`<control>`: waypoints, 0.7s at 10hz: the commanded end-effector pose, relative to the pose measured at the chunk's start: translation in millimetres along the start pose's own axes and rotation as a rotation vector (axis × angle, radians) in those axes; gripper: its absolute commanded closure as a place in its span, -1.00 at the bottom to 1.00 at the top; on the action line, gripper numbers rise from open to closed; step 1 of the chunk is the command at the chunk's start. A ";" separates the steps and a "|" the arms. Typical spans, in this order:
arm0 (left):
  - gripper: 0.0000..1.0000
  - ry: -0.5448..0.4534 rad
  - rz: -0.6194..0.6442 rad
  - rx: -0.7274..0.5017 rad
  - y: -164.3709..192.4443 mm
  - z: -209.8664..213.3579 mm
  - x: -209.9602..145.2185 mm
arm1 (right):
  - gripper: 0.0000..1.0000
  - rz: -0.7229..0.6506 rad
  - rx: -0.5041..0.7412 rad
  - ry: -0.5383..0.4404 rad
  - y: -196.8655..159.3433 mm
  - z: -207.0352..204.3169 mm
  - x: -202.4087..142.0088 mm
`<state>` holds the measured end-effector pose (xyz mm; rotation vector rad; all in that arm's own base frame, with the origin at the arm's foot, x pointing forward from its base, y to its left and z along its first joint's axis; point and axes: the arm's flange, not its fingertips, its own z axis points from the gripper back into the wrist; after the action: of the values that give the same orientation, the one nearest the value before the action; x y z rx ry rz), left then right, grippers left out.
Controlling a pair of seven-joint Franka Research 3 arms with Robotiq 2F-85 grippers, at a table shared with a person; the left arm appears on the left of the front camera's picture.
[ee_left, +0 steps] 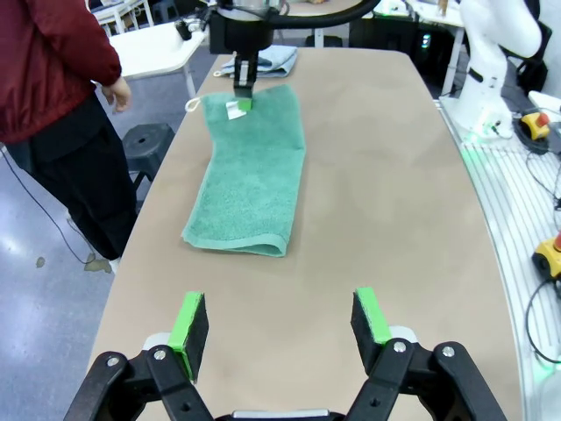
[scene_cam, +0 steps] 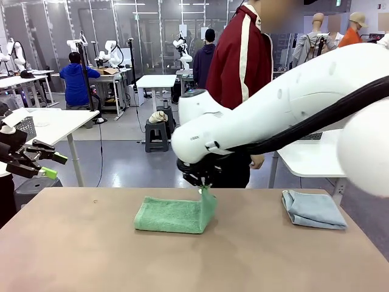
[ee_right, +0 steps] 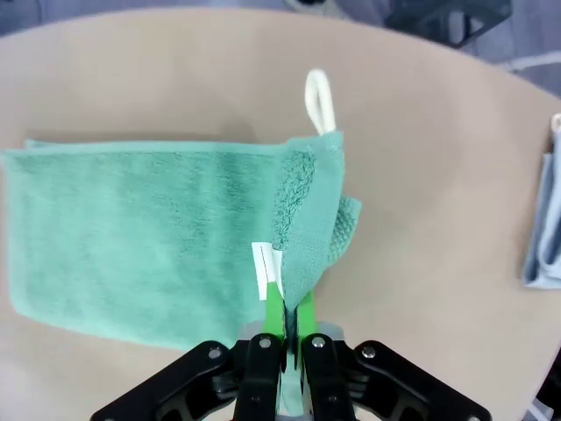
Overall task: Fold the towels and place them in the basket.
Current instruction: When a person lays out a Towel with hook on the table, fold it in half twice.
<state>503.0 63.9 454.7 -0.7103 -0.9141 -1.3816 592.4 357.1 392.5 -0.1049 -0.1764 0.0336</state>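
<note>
Nearest the robot, the brown table (scene_cam: pixel 73 255) lies bare along its front edge. At the picture's left edge of the front view the left gripper (scene_cam: pixel 50 165) hangs off the table's side, above the floor, its fingers spread wide and gripping nothing; in its own wrist view the left gripper (ee_left: pixel 282 323) shows two green pads (ee_left: pixel 188 319) well apart over bare tabletop, with the green towel (ee_left: pixel 254 175) lying farther along the table. In the middle of the table the green towel (scene_cam: pixel 176 214) lies folded flat, except for its right end, which is pulled up into a small peak. The right gripper (scene_cam: pixel 202 188) comes down from the big white arm (scene_cam: pixel 292 109) that crosses the picture from the right, and its fingers are pinched together on that raised end of the green towel. Seen from the right wrist, the right gripper (ee_right: pixel 286 309) has its green pads pressed on a thin fold of the green towel (ee_right: pixel 140 237), beside a small white tag (ee_right: pixel 262 270); a white loop (ee_right: pixel 320 98) sticks out from the cloth's far corner. Farther right, near the table's far corner, a folded blue-grey towel (scene_cam: pixel 312 209) rests flat, well apart from the green one. Beyond the far edge a person (scene_cam: pixel 243 67) in a dark red jacket stands close behind the arm, one hand (scene_cam: pixel 257 160) hanging down.
</note>
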 end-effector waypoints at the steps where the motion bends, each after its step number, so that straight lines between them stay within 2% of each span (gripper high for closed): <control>1: -0.67 0.003 -0.004 -0.003 -4.4 0.5 1.1 | 1.00 -0.038 -0.017 0.003 41.6 1.3 26.5; 7: -0.67 0.003 -0.004 -0.003 -4.4 0.5 1.1 | 1.00 0.001 -0.022 0.029 146.0 -5.5 56.0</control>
<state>502.9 63.7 454.6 -0.7107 -0.9138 -1.3818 616.2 477.8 374.6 -0.1055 -0.1513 0.0465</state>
